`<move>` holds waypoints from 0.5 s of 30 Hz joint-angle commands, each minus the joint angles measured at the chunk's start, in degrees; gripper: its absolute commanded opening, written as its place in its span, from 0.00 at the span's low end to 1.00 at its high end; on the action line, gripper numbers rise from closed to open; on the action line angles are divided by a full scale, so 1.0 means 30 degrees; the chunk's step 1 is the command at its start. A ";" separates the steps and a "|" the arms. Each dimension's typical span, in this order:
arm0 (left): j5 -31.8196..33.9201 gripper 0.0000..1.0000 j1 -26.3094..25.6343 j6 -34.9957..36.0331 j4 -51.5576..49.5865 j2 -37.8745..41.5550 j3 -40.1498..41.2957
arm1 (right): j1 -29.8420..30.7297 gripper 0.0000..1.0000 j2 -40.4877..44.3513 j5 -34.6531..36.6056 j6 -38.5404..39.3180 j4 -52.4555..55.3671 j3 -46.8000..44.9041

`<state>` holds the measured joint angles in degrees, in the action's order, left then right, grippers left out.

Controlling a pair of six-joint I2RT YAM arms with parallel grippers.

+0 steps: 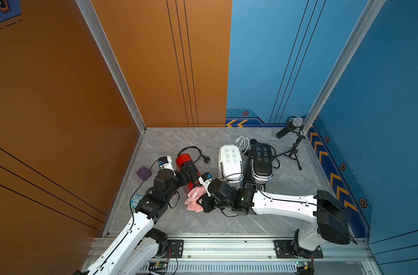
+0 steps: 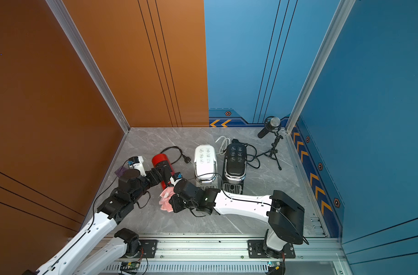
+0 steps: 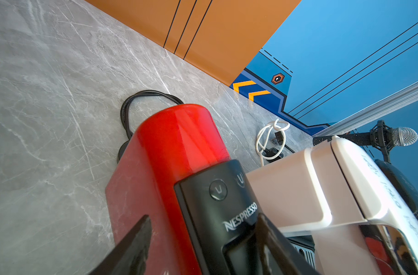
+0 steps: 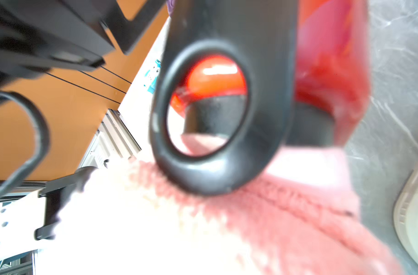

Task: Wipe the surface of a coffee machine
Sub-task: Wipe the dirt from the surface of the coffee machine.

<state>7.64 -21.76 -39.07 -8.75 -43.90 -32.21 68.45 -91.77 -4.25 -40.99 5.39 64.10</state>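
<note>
Standing left on the grey table [image 1: 179,138], the red coffee machine [image 1: 184,160] has our right gripper [image 1: 201,202] pinched tight on the pink cloth [image 1: 193,198] at its front. Our left gripper [image 3: 203,216] straddles its top, fingers [image 3: 136,238] wide; grip or not, we cannot tell.

- A robot lab test cell, not a home kitchen: bare aluminium frame posts [image 1: 112,62] hold printed orange wall panels [image 1: 60,95] and blue wall panels [image 1: 262,59].
- Two arm bases bolt to a metal rail [image 1: 227,247] at the front edge, with a bare circuit board [image 1: 158,264] below it.
- A microphone [image 1: 296,122] on a small tripod [image 1: 292,152] stands in the corner.
- On the marble-look tabletop [image 1: 203,223], a red coffee machine [image 1: 184,162], a white coffee machine [image 1: 230,162] and a black coffee machine [image 1: 261,162] sit side by side, their cords loose.
</note>
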 commanded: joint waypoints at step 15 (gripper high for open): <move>-0.0525 0.69 0.0170 0.0224 -0.4442 -0.0501 0.1214 | -0.0204 0.00 -0.1221 0.2083 -0.0871 -0.4144 -0.1812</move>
<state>7.49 -21.65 -39.13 -8.73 -43.88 -32.14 69.01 -94.61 -4.21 -41.95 -1.13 61.43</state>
